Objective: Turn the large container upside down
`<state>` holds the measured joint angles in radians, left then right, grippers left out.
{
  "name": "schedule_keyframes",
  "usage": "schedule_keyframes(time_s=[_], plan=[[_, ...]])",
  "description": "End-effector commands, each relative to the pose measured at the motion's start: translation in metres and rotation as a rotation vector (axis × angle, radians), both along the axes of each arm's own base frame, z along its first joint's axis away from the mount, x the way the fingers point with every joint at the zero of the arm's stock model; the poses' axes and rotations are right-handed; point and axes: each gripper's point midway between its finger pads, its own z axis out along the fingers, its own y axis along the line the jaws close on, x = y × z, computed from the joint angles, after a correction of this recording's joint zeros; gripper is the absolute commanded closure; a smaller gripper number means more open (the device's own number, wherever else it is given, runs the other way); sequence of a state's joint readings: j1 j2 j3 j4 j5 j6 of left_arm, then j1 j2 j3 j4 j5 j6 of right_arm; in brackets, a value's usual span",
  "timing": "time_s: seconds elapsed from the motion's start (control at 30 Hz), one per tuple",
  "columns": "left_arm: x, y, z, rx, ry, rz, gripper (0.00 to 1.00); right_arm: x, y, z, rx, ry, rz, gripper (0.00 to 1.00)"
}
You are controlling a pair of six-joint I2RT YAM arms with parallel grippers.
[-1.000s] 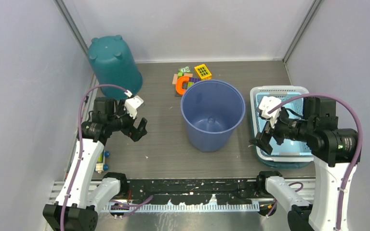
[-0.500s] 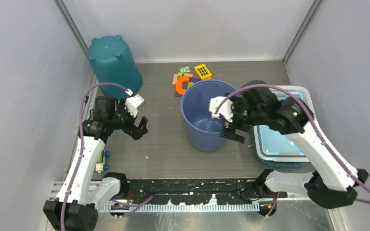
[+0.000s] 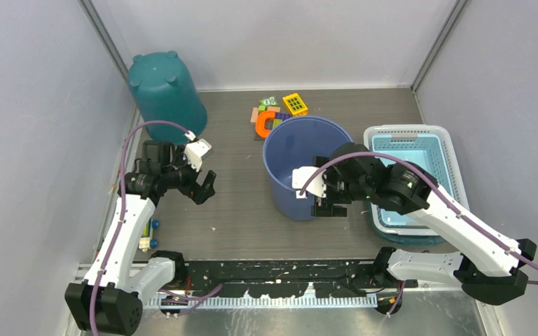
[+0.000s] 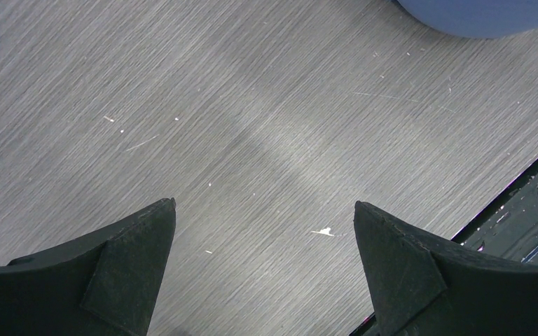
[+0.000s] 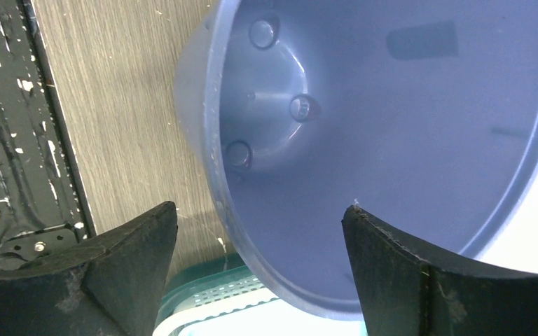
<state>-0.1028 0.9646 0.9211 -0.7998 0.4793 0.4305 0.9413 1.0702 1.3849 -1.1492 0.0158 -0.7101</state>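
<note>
Near the middle of the grey, wood-grained desk (image 3: 235,210) stands the large container (image 3: 308,164), a smooth blue plastic tub with a round mouth, tapering sides and its opening upward. From the right wrist camera I count three round dimples moulded into its floor. The right tool (image 3: 326,203) sits at the tub's near rim with its two blunt black fingers (image 5: 112,273) spread wide: one is outside the wall and the other over the inside. The thin rim passes between them, and neither finger appears to be pressing on it, so it grips nothing.

At the back left corner a second tub (image 3: 164,94), teal and of the same tapered shape, rests upside down with stubby feet on its upturned base. One white basket (image 3: 410,133) with slotted sides and a pale blue inside lies just right of the blue tub. Behind the blue tub is a small cluster of toys (image 3: 277,112), among them an orange horseshoe shape and a yellow gridded block.

The left tool (image 3: 203,187) hangs over bare desk between the two tubs, jaws wide apart and holding nothing.
</note>
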Motion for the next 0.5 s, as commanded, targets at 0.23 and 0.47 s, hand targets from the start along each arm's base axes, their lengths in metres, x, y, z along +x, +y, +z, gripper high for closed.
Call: schedule_keyframes(time_s=[0.23, 0.47], plan=[[0.009, 0.002, 0.005, 0.007, -0.043, 0.007, 0.00, -0.003, 0.037, -0.009, 0.023, 0.016, 0.102, 0.27], [0.008, 0.001, 0.005, 0.004, -0.044, 0.002, 0.00, -0.016, 0.048, -0.010, 0.012, 0.130, 0.132, 0.62]])
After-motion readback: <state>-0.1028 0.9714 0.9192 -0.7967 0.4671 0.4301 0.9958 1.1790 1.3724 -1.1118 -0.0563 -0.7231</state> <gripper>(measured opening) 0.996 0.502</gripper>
